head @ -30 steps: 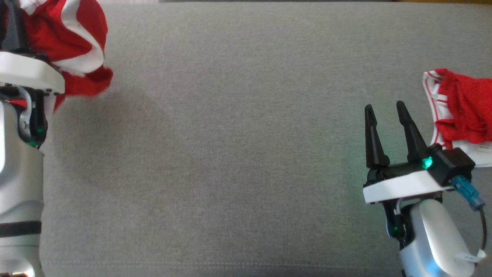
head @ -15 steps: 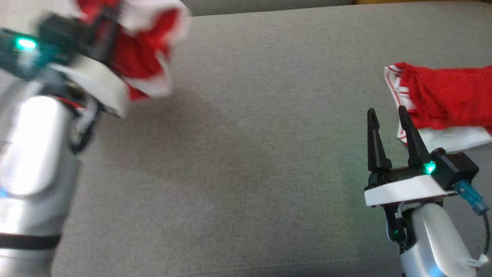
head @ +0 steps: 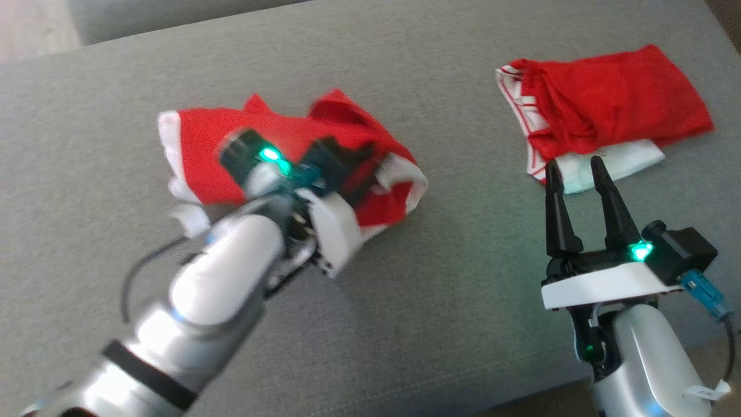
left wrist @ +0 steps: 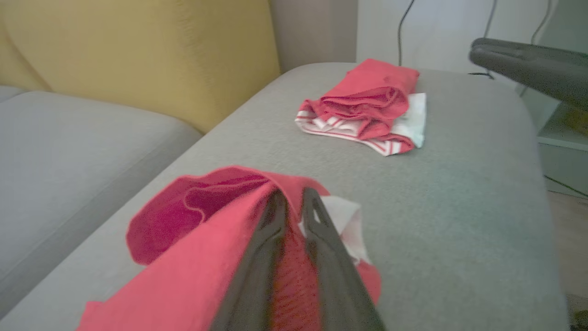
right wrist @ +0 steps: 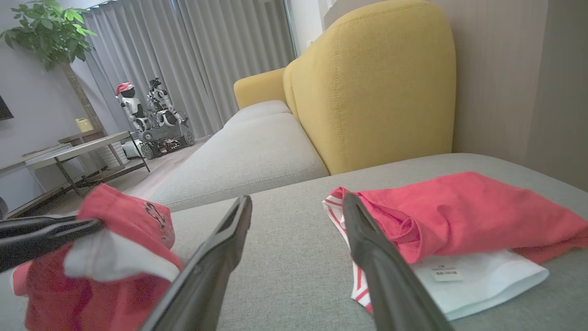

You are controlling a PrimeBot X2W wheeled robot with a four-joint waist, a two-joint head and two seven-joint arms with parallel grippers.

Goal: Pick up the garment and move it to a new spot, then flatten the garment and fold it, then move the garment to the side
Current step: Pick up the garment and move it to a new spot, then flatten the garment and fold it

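The garment (head: pixel 202 139) is red with white trim and lies crumpled on the grey cushion (head: pixel 451 289), left of centre. My left gripper (head: pixel 373 165) is down on its right part. In the left wrist view the left gripper (left wrist: pixel 294 194) has its two fingers almost together with a ridge of the garment (left wrist: pixel 193 257) pinched between them. My right gripper (head: pixel 573 165) stands open and empty at the lower right, fingers pointing at a second folded red and white garment (head: pixel 608 98). The right wrist view shows the held garment (right wrist: pixel 124 216) at the lower left.
The folded red and white garment (left wrist: pixel 367 96) lies near the cushion's far right corner. A yellow sofa back (right wrist: pixel 376 82) rises behind the cushion. The cushion's front edge (head: pixel 521 399) runs close below my right arm. A low table (right wrist: pixel 69 151) stands across the room.
The head camera has tilted and turned. My left arm has carried the garment from the raised upper left down onto the cushion, where it now rests. The right gripper has stayed open.
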